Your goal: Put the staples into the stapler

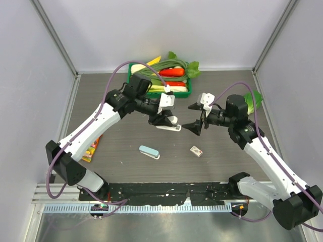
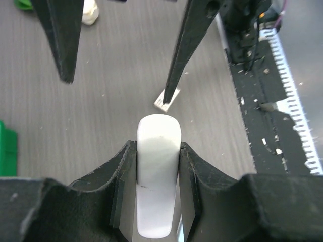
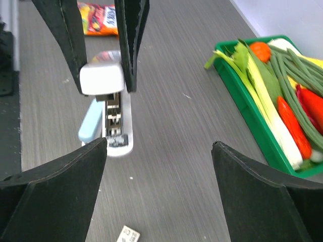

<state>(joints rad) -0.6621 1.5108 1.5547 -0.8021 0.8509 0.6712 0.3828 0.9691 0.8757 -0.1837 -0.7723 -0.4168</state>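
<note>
Left fingers (image 2: 118,174) clamped on white plastic stapler (image 2: 157,166), centre frame. Right fingers (image 3: 252,176) spread wide, holding nothing, tips near stapler.

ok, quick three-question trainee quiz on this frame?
1. True or false: the left hand grips the white stapler.
2. Is the right hand open or shut?
3. The staples box lies: A) in the green tray; B) on the table; C) in the right hand.
Key: 1 true; 2 open; 3 B.
</note>
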